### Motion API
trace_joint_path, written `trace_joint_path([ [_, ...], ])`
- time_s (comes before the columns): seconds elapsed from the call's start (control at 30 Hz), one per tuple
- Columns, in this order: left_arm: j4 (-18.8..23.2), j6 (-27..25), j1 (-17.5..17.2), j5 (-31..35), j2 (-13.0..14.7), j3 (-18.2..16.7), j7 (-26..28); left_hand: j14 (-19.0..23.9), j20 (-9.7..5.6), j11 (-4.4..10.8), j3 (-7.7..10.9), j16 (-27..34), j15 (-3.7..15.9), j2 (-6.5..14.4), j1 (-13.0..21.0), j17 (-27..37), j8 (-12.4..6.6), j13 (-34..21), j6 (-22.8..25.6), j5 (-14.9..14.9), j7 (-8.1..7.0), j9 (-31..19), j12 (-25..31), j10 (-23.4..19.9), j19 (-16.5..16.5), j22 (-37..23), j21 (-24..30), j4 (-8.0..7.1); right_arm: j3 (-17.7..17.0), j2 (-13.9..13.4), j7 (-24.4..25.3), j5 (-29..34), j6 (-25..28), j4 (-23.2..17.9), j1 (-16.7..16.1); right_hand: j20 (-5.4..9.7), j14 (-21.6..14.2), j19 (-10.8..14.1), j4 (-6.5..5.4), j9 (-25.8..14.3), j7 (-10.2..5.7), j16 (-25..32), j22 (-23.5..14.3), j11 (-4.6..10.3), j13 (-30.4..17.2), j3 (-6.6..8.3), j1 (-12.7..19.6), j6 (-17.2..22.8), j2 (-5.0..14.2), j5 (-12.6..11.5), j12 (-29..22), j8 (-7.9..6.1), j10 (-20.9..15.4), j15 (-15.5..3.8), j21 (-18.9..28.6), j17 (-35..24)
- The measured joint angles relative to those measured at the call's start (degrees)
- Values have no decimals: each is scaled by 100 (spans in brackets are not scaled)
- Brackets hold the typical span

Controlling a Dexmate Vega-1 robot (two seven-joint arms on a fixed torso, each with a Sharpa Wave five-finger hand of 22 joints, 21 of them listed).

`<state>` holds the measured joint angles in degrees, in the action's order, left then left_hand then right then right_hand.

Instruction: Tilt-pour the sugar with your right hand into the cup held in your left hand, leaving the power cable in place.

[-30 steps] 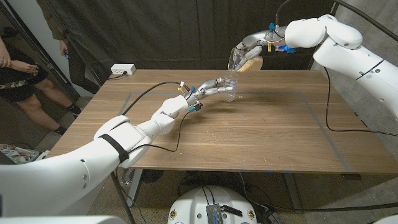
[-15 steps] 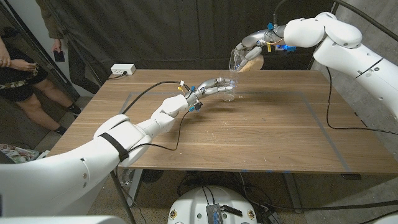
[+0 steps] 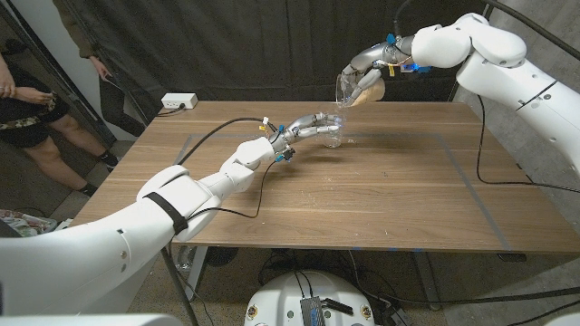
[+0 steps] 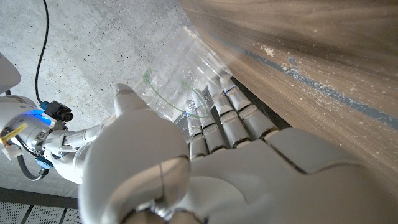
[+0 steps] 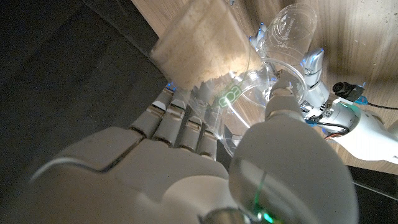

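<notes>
Clear sugar cup (image 3: pixel 353 91) tilted, tan sugar inside, right hand (image 3: pixel 367 65) fingers wrapped; left hand (image 3: pixel 308 125) grips empty cup (image 3: pixel 333 136).

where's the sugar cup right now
In the head view, the sugar cup is tilted in the right hand, raised above the far table edge, just beyond the left hand's cup.

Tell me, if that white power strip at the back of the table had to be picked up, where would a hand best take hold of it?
Probably across its two long sides, coming down from above. The power strip is a low white block lying near the table's far left corner; its narrow width looks easiest to span. Its cable end is too small to make out.
</notes>
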<state>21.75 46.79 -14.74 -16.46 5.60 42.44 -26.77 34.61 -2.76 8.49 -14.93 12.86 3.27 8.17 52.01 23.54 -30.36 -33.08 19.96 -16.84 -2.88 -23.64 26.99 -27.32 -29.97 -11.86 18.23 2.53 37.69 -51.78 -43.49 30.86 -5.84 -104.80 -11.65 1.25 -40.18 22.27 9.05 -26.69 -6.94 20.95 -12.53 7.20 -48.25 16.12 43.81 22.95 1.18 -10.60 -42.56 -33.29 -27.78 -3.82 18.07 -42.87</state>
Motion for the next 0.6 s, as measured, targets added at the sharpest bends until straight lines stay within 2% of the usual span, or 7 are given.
trace_joint_path([
  [0.6,-6,-27,15,-14,-22,19,-88,-1,0,-2,-16,0,1,0,1,26,1,-26,-1,0,0,0,0,2,0,0,-1,-16,34,136,-14,372,-470,200,147,31,-49,-31,11,2,8,-20,0,3,-19,11,62,32,-62,-26,7,6,-19,-11,-32,-27],
])
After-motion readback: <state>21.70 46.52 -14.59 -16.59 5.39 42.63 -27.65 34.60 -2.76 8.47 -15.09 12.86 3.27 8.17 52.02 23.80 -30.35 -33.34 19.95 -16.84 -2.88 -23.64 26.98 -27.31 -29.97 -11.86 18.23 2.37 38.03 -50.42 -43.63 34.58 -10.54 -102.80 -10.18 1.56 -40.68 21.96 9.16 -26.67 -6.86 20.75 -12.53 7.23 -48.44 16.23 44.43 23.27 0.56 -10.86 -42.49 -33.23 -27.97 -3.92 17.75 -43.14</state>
